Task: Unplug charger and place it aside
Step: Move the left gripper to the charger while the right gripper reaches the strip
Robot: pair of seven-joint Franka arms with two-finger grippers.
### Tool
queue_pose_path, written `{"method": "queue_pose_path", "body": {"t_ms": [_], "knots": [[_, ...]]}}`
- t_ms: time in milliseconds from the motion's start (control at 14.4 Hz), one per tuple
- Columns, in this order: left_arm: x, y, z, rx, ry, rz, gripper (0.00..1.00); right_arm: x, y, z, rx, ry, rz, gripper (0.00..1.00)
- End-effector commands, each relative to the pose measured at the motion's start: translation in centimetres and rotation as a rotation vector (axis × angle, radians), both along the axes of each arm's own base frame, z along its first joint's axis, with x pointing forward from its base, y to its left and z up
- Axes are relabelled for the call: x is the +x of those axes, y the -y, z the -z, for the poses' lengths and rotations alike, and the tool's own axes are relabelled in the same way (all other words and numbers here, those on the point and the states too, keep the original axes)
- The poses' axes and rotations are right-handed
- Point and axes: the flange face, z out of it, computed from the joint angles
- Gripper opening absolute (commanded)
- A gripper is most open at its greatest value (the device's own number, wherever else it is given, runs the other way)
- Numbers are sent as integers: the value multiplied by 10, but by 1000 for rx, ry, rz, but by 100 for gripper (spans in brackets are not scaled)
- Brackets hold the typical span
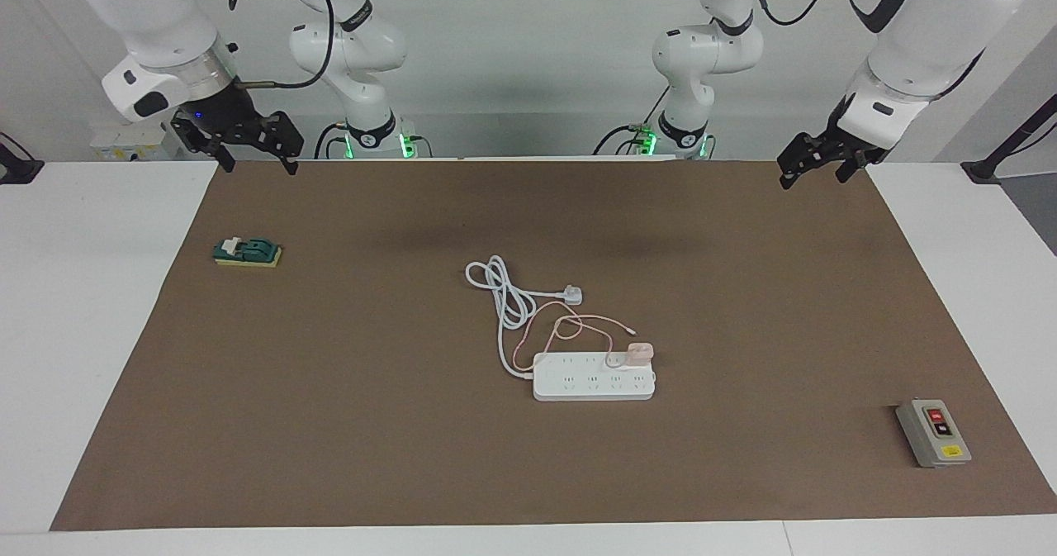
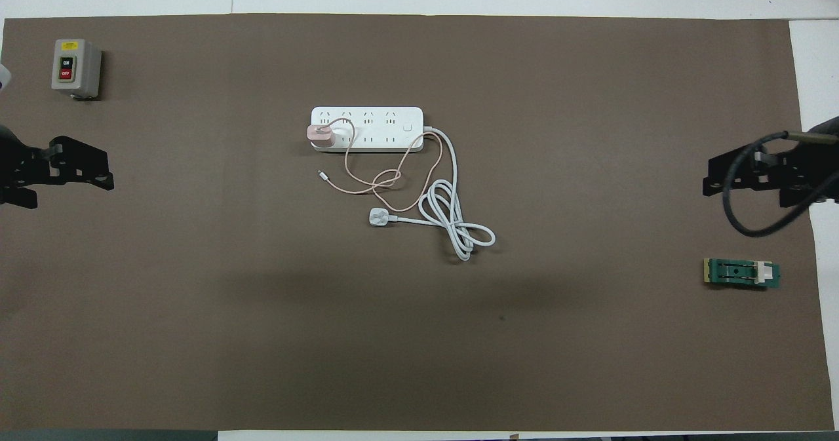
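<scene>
The charger (image 1: pixel 640 353) is a small pale pink cube plugged into the white power strip (image 1: pixel 578 387) at its end toward the left arm; it also shows in the overhead view (image 2: pixel 320 135) on the strip (image 2: pixel 377 118). Its thin pink cable (image 1: pixel 578 323) loops on the mat nearer to the robots (image 2: pixel 367 182). My left gripper (image 1: pixel 813 180) hangs open and empty over the mat's left side, well apart from the charger. My right gripper (image 1: pixel 258 166) waits open and empty over the mat's right side.
The strip's thick white cord (image 1: pixel 504 292) and white three-pin plug (image 1: pixel 573 295) lie coiled nearer to the robots. A grey on/off switch box (image 1: pixel 933 432) stands toward the left arm's end. A green device (image 1: pixel 248 251) on a yellow base lies toward the right arm's end.
</scene>
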Motion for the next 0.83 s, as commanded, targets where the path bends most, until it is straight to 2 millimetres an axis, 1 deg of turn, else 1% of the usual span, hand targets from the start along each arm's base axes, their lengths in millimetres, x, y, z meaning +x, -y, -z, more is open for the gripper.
{"method": "queue_pose_path", "body": {"t_ms": [0, 69, 139, 277, 347, 416, 555, 624, 694, 763], "knots": [[8, 2, 17, 33, 14, -184, 100, 18, -24, 33, 76, -34, 171, 100], [14, 4, 20, 32, 25, -270, 100, 25, -35, 44, 104, -48, 216, 100], [28, 13, 34, 32, 35, -368, 100, 34, -48, 58, 109, -60, 259, 100], [51, 53, 64, 32, 54, -517, 100, 48, -76, 79, 145, -79, 379, 100], [59, 64, 74, 25, 73, -601, 100, 54, -89, 89, 165, -93, 439, 100], [66, 72, 85, 21, 80, -666, 100, 59, -102, 99, 181, -102, 480, 100], [81, 79, 108, 19, 77, -778, 100, 72, -115, 119, 240, -129, 578, 100], [89, 84, 119, 11, 87, -862, 100, 80, -128, 130, 273, -132, 625, 100], [94, 94, 124, -5, 104, -940, 100, 84, -141, 137, 291, -134, 670, 100], [98, 108, 139, -8, 99, -992, 100, 93, -151, 151, 312, -169, 744, 100]]}}
